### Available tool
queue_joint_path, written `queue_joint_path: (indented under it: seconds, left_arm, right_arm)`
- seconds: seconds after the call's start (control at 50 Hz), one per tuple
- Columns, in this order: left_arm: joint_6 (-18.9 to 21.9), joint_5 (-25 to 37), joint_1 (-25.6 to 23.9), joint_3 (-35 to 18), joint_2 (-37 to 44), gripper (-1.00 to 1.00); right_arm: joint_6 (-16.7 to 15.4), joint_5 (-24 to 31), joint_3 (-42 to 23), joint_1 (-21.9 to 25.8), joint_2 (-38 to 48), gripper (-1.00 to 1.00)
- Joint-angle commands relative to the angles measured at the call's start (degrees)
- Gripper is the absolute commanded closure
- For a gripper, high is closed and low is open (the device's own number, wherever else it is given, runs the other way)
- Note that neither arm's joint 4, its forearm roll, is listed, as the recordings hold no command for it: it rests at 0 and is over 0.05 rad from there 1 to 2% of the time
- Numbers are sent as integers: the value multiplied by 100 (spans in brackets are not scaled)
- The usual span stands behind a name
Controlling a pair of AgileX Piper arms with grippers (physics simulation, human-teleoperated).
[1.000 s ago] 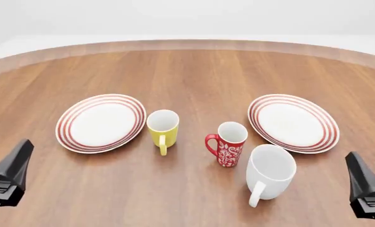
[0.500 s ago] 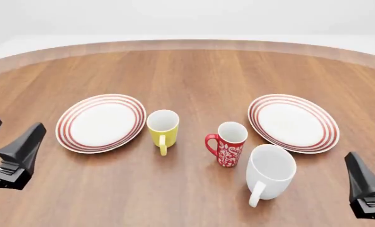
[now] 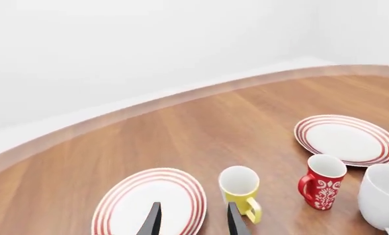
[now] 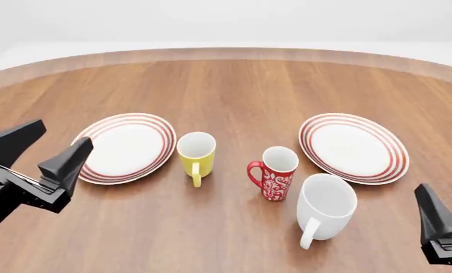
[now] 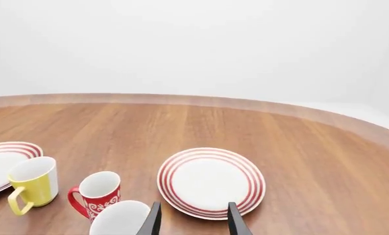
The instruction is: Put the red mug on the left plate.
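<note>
The red mug point(image 4: 275, 176) with a white floral pattern stands upright near the table's middle, handle to the left. It also shows in the left wrist view point(image 3: 324, 183) and the right wrist view point(image 5: 98, 193). The left plate point(image 4: 123, 147), white with red rings, lies left of it and holds nothing. My left gripper point(image 4: 66, 132) is open and empty, hovering at that plate's left edge; in the left wrist view one finger shows over the plate point(image 3: 132, 205), the other right of it. My right gripper point(image 5: 194, 205) is open and empty at the front right, far from the mug.
A yellow mug point(image 4: 196, 154) stands between the left plate and the red mug. A larger white mug point(image 4: 326, 206) stands just right of and in front of the red mug, close to it. An identical right plate point(image 4: 353, 147) lies behind the white mug.
My left gripper has moved forward and to the right, from the front left corner up to the left plate's edge. The right arm and the mugs have stayed put.
</note>
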Motion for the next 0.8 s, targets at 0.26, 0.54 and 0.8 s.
queue_joint_path:
  seconds: [0.26, 0.54, 0.8]
  left_arm:
    - [184, -754, -625, -402, 1273, -100]
    - [346, -1229, -1122, -728, 2217, -100]
    - [434, -1357, -1391, -1107, 2951, -100]
  right_arm:
    - [3, -6, -1, 4, -5, -100]
    - [5, -56, 2, 8, 54, -100]
    - [17, -75, 2, 5, 76, -100]
